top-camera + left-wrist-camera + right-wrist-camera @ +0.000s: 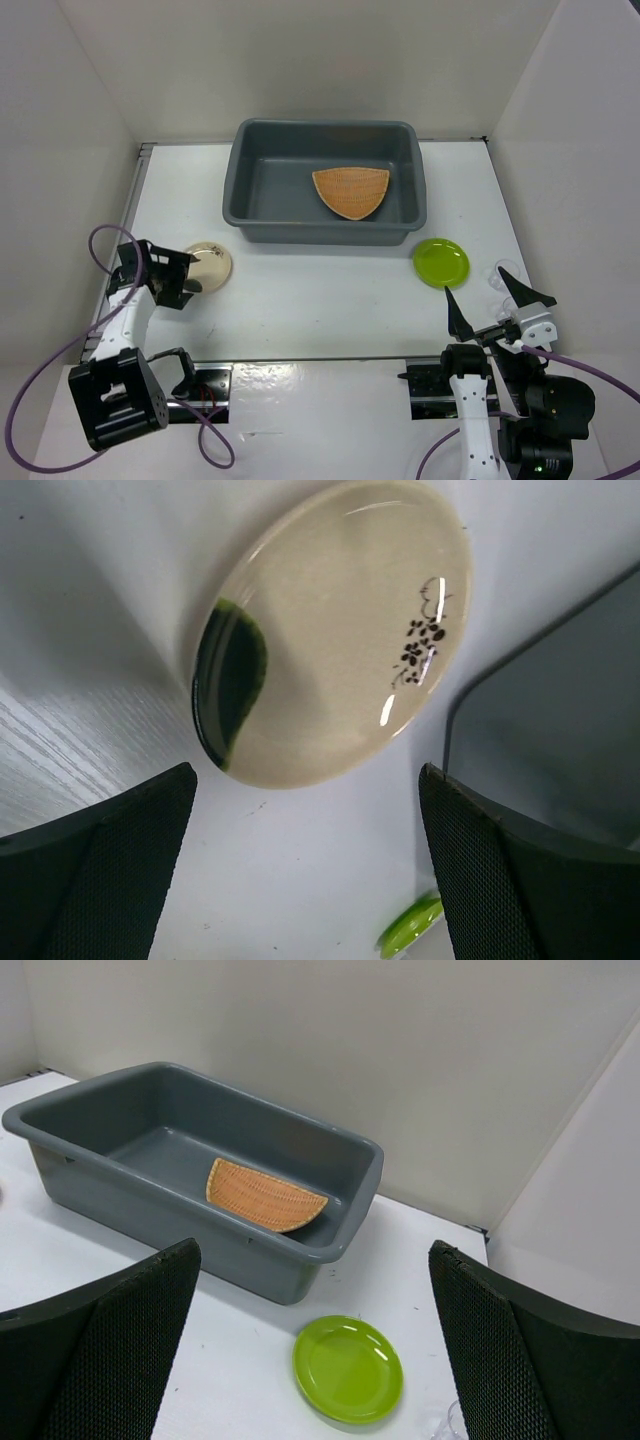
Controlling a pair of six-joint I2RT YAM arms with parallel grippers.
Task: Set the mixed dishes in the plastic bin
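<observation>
The dark grey plastic bin (322,233) stands at the back middle, with the woven orange-brown tray (350,190) lying inside it. The lime-green plate (440,262) lies on the table in front of the bin's right corner. The cream plate with a dark mark (208,265) lies at the left. My left gripper (186,276) is open and empty, just short of the cream plate (330,630). My right gripper (478,288) is open and empty, raised near the green plate (347,1370). A clear cup (503,272) shows faintly by the right fingers; a second cup is just discernible.
White walls close in the table on the left, back and right. The bin's corner (560,740) is close to the right of my left fingers. The bin's rim (340,1250) and the woven tray (265,1198) show in the right wrist view.
</observation>
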